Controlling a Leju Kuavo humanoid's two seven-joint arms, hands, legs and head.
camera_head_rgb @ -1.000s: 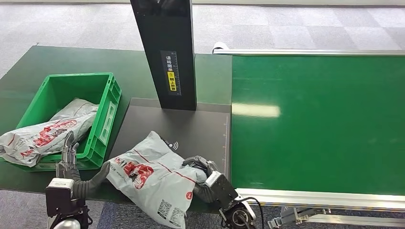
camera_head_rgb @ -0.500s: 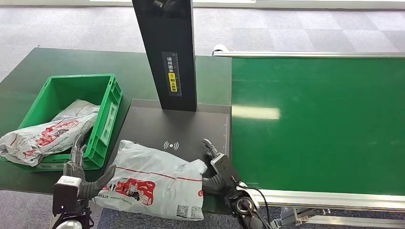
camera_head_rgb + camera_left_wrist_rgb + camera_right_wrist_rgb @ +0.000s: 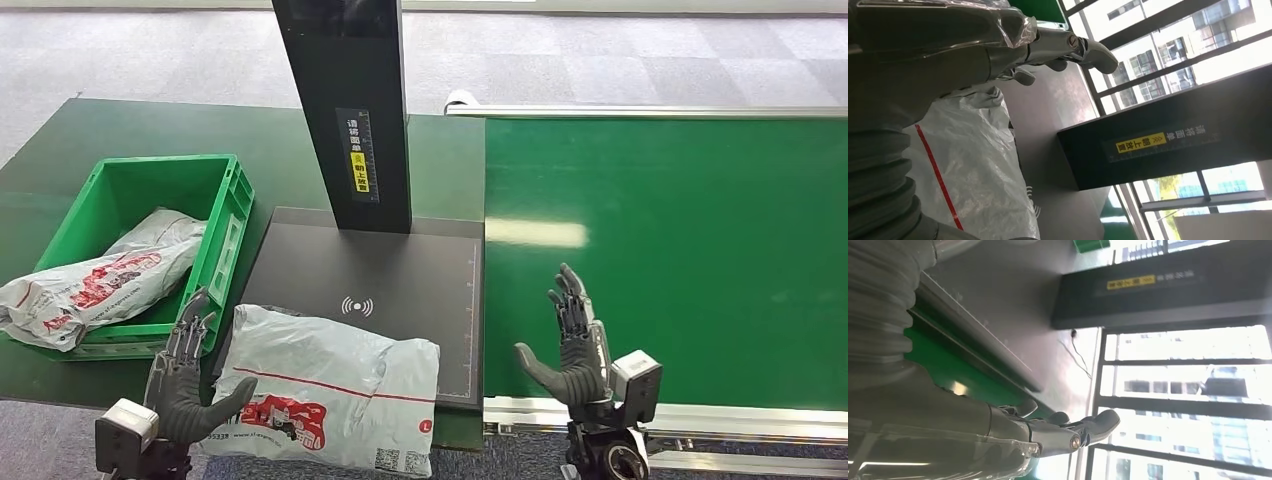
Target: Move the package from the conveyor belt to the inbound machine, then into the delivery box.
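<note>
Both hands we log as holding nothing: left hand (image 3: 185,385) has fingers spread, thumb touching the package (image 3: 325,390); right hand (image 3: 577,350) is raised with fingers apart over the near edge of the conveyor belt (image 3: 680,250). We see the package lying flat on the inbound machine (image 3: 400,280) plate's front edge, overhanging it. Another bag (image 3: 95,280) sits in the green delivery box (image 3: 225,235).

A parcel-sorting station set up in an office building: green conveyor belt (image 3: 660,250), black inbound machine (image 3: 345,110), green delivery box (image 3: 225,250), grey carpet tiles (image 3: 600,60), tall windows (image 3: 1178,390).
</note>
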